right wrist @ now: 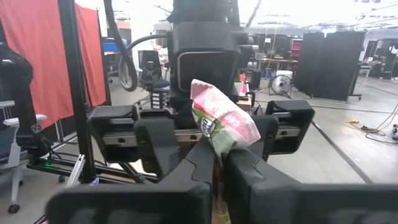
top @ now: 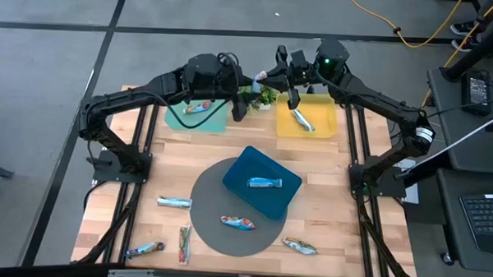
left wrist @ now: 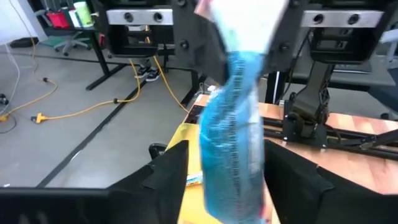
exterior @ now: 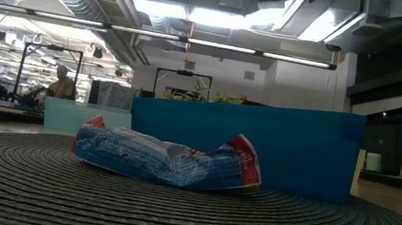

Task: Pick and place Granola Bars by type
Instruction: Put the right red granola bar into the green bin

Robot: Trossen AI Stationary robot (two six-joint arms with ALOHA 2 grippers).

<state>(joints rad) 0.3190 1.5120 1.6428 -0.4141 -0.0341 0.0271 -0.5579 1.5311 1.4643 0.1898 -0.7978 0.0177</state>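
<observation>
One granola bar (left wrist: pixel 231 137), blue foil with a pink-white end (right wrist: pixel 224 115), is held in the air over the table's far edge, above the small plant (top: pixel 263 95). My right gripper (right wrist: pixel 217 165) is shut on it. My left gripper (left wrist: pixel 227 183) faces it from the table's left, open, with a finger on either side of the bar's blue end. Other bars lie in the green tray (top: pixel 200 108), the yellow tray (top: pixel 303 120) and the blue tray (top: pixel 264 183). One bar (exterior: pixel 167 159) rests on the grey round mat. My right gripper pinches the bar between its two fingers, a little back from its pink-white end (right wrist: pixel 216 146), which sticks out past the fingertips. The fingers reach in roughly level from the table's right side. The bar is lifted clear of the table and trays.
The green tray (top: pixel 181 120) and the yellow tray (top: pixel 325 125) stand at the far edge. The blue tray (top: pixel 245 167) lies on the grey mat (top: pixel 207 195). Loose bars lie near the front: (top: pixel 174 203), (top: pixel 184 243), (top: pixel 144 249), (top: pixel 299 246).
</observation>
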